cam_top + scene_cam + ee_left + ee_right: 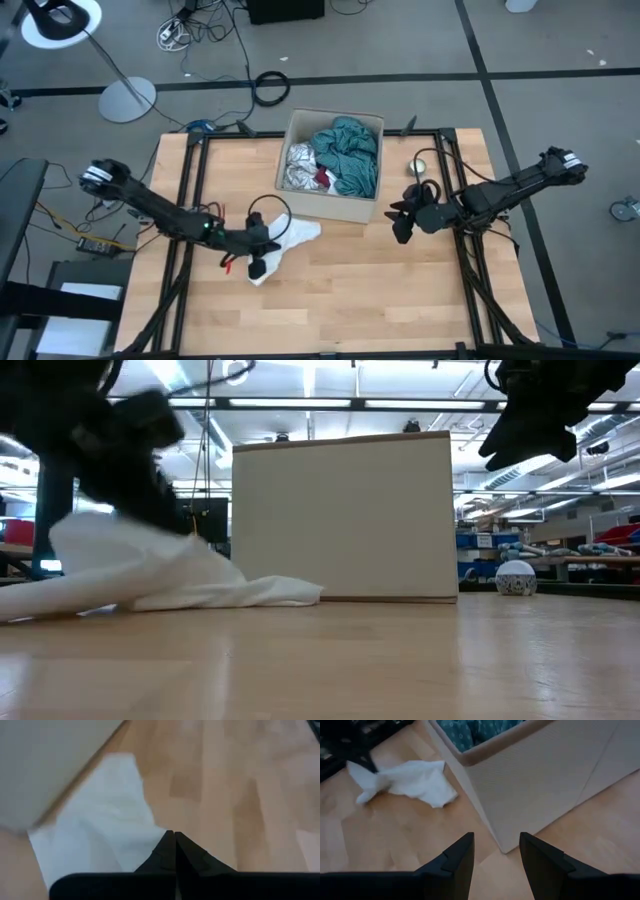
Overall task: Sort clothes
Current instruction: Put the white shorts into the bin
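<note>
A white garment (288,242) lies on the wooden table in front of the cardboard box (335,206), crumpled, one end toward the box. My left gripper (258,265) is shut at the garment's near end. In the box lie a teal shirt (350,150), a pale patterned piece (300,165) and a bit of red (322,180). My right gripper (496,837) hovers open above the table by the box's right near corner (502,847), nothing between its fingers. My left gripper has its shut fingers (165,851) at the white garment's near edge (147,840), slanting down from the table's left. The fingers themselves hide whether cloth is between them. In the low view the cloth rises in a peak (110,535) under the gripper, and its other end (290,592) rests on the table.
A small round metal tin (420,165) stands on the table to the right of the box. Bare wood stretches along the near side of the table (330,310). A dark frame (450,140) runs along the table's edges.
</note>
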Robot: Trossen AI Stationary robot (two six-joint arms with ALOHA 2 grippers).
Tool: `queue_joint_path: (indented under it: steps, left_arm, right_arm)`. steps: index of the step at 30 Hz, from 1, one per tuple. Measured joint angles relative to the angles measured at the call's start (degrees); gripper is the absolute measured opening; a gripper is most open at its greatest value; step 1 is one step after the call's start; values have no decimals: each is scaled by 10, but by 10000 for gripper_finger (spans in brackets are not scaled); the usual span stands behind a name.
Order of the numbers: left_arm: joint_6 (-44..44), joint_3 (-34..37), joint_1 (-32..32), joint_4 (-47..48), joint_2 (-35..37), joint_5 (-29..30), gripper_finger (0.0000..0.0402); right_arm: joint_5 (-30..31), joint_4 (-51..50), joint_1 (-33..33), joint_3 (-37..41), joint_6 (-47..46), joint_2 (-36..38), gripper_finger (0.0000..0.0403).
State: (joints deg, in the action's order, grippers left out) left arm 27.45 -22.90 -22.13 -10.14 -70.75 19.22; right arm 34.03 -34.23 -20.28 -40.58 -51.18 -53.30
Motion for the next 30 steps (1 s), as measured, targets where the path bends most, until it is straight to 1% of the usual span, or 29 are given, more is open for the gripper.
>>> queue_joint_path:
  steps: [2, 8, 13, 19, 27, 30]
  left_arm:
    - [-29, -45, 0, 51, 9, 2, 1]
    - [-95, -196, 0, 247, 15, 41, 1]
    - [-140, -306, 9, 348, 15, 69, 0]
    - [-221, -413, 27, 391, 15, 92, 0]
    - [-344, -524, 74, 389, 15, 96, 0]
    - [-383, -561, 104, 363, 15, 96, 0]
  right_arm:
    - [9, 1, -5, 0, 1, 0, 160]
    - [24, 1, -14, 0, 1, 0, 160]
    - [27, 1, -20, 0, 1, -1, 160]
    - [32, 2, -29, 0, 2, -19, 160]
    - [35, 3, -29, 0, 4, -38, 160]
    - [35, 3, -29, 0, 4, -37, 160]
